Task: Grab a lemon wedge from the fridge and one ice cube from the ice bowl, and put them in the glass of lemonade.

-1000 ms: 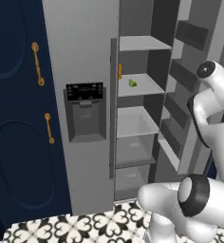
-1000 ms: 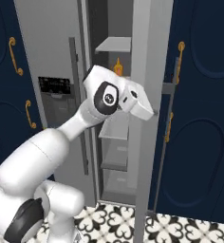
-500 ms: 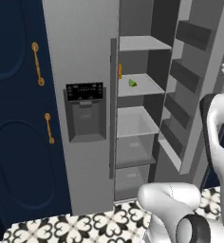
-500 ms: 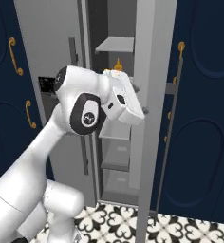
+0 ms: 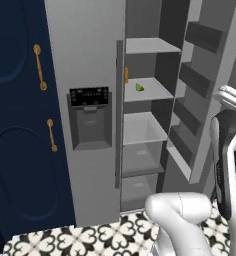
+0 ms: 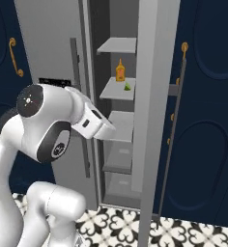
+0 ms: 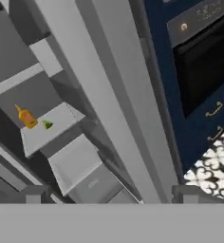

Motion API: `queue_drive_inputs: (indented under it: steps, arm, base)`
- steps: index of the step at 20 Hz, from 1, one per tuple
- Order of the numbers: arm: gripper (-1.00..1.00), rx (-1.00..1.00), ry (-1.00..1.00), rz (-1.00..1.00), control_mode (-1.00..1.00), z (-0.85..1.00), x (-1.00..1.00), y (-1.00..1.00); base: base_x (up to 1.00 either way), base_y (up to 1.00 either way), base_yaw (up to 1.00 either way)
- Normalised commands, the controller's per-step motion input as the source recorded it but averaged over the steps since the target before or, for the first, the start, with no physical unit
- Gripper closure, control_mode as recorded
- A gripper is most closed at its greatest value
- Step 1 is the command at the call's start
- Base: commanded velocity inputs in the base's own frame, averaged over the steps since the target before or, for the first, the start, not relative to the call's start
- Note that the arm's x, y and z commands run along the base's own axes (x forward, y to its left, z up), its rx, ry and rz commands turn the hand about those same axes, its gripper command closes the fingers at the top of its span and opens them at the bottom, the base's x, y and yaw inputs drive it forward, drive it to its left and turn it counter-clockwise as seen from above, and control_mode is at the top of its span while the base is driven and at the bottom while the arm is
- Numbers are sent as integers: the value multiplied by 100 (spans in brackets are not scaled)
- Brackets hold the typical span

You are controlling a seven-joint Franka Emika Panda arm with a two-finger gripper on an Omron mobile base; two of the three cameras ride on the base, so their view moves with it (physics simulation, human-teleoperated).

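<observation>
The grey fridge (image 5: 85, 50) has its right door (image 6: 152, 96) swung open, baring the shelves. A tiny yellow-green lemon wedge (image 5: 139, 87) lies on the second shelf from the top, beside an orange bottle (image 6: 120, 71). In the right base view the wedge (image 6: 127, 87) sits above and right of my hand (image 6: 95, 124), well apart from it. In the hand view my gripper (image 7: 111, 197) is open and empty, with the wedge (image 7: 47, 125) far off at the left. The ice bowl and the glass of lemonade are out of view.
The open door's inner bins (image 5: 202, 80) jut toward the shelves on the right. Navy cabinets with brass handles (image 5: 39, 65) flank the fridge. A dark oven (image 7: 204, 57) is set in navy cabinetry in the hand view. The floor (image 5: 90, 240) is patterned tile.
The arm has swung down and back from the door's edge, so the hand now sits lower and further left in the right base view. The jaws stayed open, and the fridge contents have not moved.
</observation>
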Motion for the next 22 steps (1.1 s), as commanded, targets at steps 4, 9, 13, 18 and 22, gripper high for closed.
queue_drive_inputs:
  steps: [4, 9, 13, 18, 22]
  arm:
    - [-100, 17, 31, 50, -100, -40, -10, 99]
    - [-100, -15, 48, 22, -100, -70, -2, 83]
    - [-100, -21, 13, 0, -100, -56, 0, 4]
    - [-100, -2, -17, 0, -100, -44, 7, 0]
    - [-100, 0, -3, 0, -100, -5, 0, 0]
  base:
    - [0, 0, 0]
    - [0, 0, 0]
    - [0, 0, 0]
    - [0, 0, 0]
    - [0, 0, 0]
